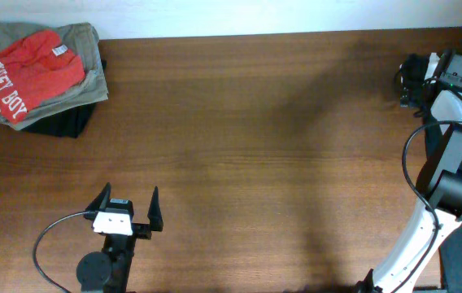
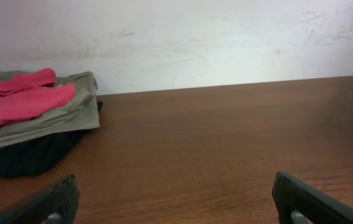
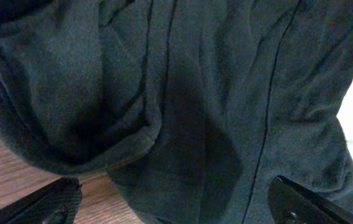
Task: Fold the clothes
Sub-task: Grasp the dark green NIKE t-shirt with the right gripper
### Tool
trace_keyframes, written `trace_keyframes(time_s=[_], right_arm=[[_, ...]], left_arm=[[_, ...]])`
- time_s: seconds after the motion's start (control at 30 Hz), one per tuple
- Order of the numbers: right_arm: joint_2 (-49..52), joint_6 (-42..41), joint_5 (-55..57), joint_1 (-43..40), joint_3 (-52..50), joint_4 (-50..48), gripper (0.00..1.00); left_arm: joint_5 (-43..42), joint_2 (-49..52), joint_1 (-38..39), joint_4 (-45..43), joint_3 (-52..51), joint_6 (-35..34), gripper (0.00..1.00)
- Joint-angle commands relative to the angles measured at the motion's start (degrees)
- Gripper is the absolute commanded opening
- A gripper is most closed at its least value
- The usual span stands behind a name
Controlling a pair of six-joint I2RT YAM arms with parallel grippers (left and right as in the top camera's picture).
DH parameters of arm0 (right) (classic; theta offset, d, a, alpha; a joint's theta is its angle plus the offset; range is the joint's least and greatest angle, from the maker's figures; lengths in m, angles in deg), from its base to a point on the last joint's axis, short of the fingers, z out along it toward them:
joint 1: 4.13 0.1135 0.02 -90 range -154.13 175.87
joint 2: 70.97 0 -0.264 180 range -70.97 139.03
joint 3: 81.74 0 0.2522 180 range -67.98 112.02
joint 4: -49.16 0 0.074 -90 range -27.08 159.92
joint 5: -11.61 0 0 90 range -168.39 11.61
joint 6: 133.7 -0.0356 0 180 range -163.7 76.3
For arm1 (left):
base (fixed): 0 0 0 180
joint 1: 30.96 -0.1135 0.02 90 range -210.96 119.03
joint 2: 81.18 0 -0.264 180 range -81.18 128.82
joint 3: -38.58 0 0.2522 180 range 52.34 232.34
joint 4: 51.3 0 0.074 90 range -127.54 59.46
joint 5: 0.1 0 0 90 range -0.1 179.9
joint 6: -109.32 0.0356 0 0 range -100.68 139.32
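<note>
The clothes [image 3: 214, 93] fill the right wrist view as a dark, crumpled garment with seams and folds; no lettering shows. It lies on the wood just beyond my right gripper [image 3: 173, 190], which is open, its fingertips [image 3: 61, 193] in the lower corners and the cloth's near edge between them. In the overhead view the right gripper [image 1: 412, 81] sits at the table's far right edge, and the garment cannot be made out there. My left gripper [image 1: 130, 195] hangs open over bare wood near the front left, nothing between its fingers [image 2: 64, 193].
A stack of folded garments [image 1: 40, 73] lies at the back left corner: a red printed shirt on top, an olive one under it, a black one at the bottom. The left wrist view shows the stack [image 2: 33, 118] against the white wall [image 2: 226, 43].
</note>
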Motion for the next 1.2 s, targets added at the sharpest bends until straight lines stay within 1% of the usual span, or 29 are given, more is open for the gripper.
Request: trace_keyframes(time_s=[0.0, 0.03, 0.27, 0.33, 0.37, 0.47, 0.57, 0.6, 0.63, 0.67, 0.87, 0.93, 1.0, 1.07, 1.1, 1.17], right_arm=[[0.1, -0.1, -0.4, 0.2, 0.9, 0.0, 0.99], [0.2, -0.1, -0.4, 0.2, 0.9, 0.3, 0.98], [1.4, -0.5, 1.2, 0.1, 0.9, -1.0, 0.99], [1.4, -0.5, 1.2, 0.1, 0.9, -1.0, 0.86], [1.4, -0.5, 1.2, 0.1, 0.9, -1.2, 0.74], [1.4, -0.7, 1.2, 0.1, 0.9, -2.1, 0.67], [1.4, -2.2, 0.9, 0.1, 0.9, -2.3, 0.54], [1.4, -2.2, 0.7, 0.2, 0.9, -2.2, 0.52], [1.4, -2.3, 0.8, 0.2, 0.9, -2.1, 0.47], [1.4, -3.8, 0.7, 0.1, 0.9, -2.1, 0.53], [1.4, -4.0, 0.7, 0.2, 0.9, -2.1, 0.56], [1.1, -6.4, 0.6, 0.2, 0.9, -2.1, 0.55], [0.5, -7.4, 0.0, 0.2, 0.9, -2.1, 0.48], [-0.2, -7.4, -1.9, 0.2, 0.9, -2.1, 0.49], [-0.4, -7.4, -3.0, 0.2, 0.9, -2.1, 0.53], [-0.5, -7.4, -3.3, 0.2, 0.9, -1.9, 0.53]], left_arm=[[-0.6, -0.2, 0.2, 0.1, -0.3, 0.9, 0.99], [-0.6, -0.2, 0.2, 0.1, -0.3, 0.9, 0.99], [-0.6, -0.2, 0.2, 0.1, -0.3, 0.9, 0.99], [-0.6, -0.2, 0.2, 0.1, -0.3, 0.9, 0.99], [-0.6, -0.2, 0.2, 0.1, -0.3, 0.9, 0.99], [-0.6, -0.2, 0.2, 0.1, -0.3, 0.9, 0.99], [-0.6, -0.2, 0.2, 0.1, -0.3, 0.9, 0.99], [-0.6, -0.2, 0.2, 0.1, -0.3, 0.9, 0.99], [-0.6, -0.2, 0.2, 0.1, -0.3, 0.9, 0.99], [-0.6, -0.2, 0.2, 0.1, -0.3, 0.9, 0.99], [-0.6, -0.2, 0.2, 0.1, -0.3, 0.9, 0.99], [-0.6, -0.2, 0.2, 0.1, -0.3, 0.9, 0.99], [-0.6, -0.2, 0.2, 0.1, -0.3, 0.9, 0.99], [-0.6, -0.2, 0.2, 0.1, -0.3, 0.9, 0.99], [-0.6, -0.2, 0.2, 0.1, -0.3, 0.9, 0.99], [-0.6, -0.2, 0.2, 0.1, -0.3, 0.9, 0.99]])
